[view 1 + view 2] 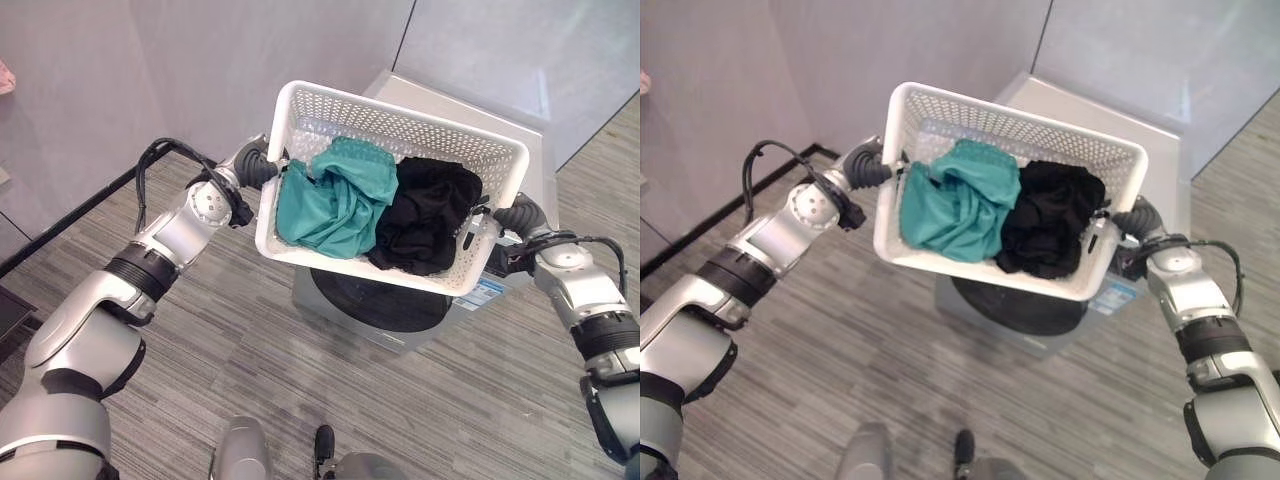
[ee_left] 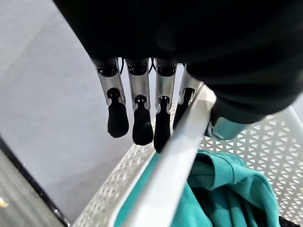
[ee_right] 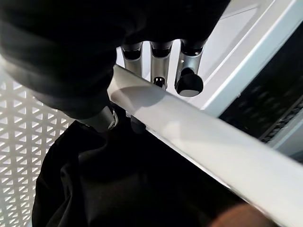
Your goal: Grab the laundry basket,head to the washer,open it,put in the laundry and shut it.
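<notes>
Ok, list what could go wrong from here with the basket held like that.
1. The basket is tilted and held only at its two end rims by the left hand and right hand; a slipping grip could drop it.
2. The teal cloth and black cloth are heaped near the rim and might spill out.
3. Both hands are taken, and the washer door below looks shut, so the basket likely has to be put down first.

A white basket (image 1: 300,120) with small triangular perforations holds a teal garment (image 1: 335,195) beside a black garment (image 1: 425,215). Below it is a silver-grey washer (image 1: 455,115) with a dark round door (image 1: 375,305). The floor (image 1: 250,350) is grey-brown and finely streaked; the walls (image 1: 150,70) are plain pale grey.
</notes>
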